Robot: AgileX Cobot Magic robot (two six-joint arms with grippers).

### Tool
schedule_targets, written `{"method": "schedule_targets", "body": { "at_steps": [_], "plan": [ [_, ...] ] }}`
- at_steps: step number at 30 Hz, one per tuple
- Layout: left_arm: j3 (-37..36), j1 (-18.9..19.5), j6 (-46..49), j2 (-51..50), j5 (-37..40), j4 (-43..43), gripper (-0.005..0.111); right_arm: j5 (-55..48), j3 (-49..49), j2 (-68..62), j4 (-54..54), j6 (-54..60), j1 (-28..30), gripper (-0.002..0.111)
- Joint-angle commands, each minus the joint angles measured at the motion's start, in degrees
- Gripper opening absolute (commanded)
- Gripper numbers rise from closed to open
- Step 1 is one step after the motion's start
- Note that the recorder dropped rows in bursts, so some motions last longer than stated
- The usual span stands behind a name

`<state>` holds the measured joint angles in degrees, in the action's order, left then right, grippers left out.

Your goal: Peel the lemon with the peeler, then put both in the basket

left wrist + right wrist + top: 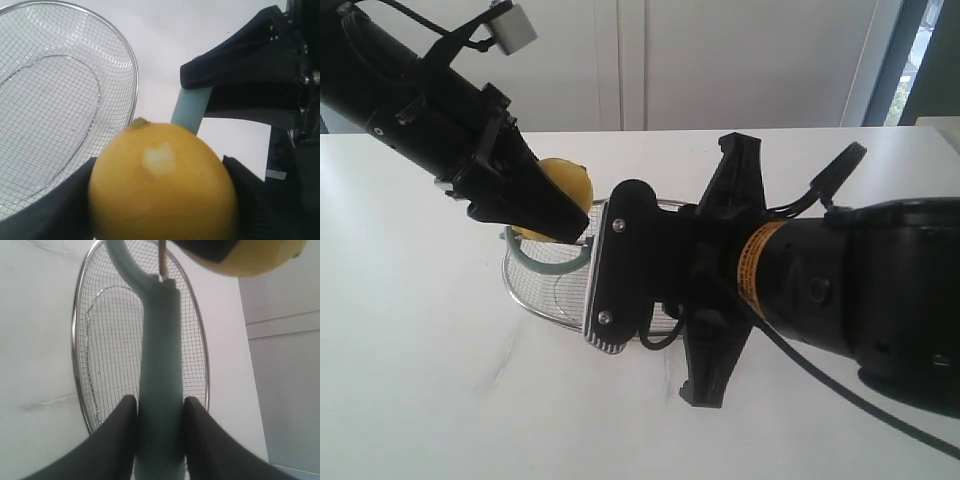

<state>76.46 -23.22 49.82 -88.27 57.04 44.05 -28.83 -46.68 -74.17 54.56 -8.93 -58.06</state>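
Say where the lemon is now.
In the exterior view, left of centre, the lemon is clamped in the left gripper at the left end of the basket, the peeler right beside it.

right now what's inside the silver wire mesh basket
Only bare mesh shows inside the silver wire mesh basket. The yellow lemon and pale teal plastic peeler, both held aloft, hide part of its floor.

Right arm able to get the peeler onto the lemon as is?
Likely yes: the peeler has its head right by the lemon held in the left tool; nothing shows between them.
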Motion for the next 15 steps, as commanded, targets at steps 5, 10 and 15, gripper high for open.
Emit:
{"method": "schedule_targets", "body": {
  "at_steps": [5, 10, 15],
  "plan": [
    [0.25, 0.27, -0.08, 0.30, 0.53, 1.63, 0.000, -0.27, 0.01, 0.71, 0.34, -0.27, -2.50, 0.000],
    [0.25, 0.27, -0.08, 0.30, 0.41, 1.47, 0.000, -0.53, 0.01, 0.71, 0.34, -0.27, -2.58, 0.000],
    [0.25, 0.27, -0.08, 0.30, 0.06, 1.27, 0.000, -0.73, 0.01, 1.34, 0.34, -0.27, -2.87, 0.000]
  ]
}}
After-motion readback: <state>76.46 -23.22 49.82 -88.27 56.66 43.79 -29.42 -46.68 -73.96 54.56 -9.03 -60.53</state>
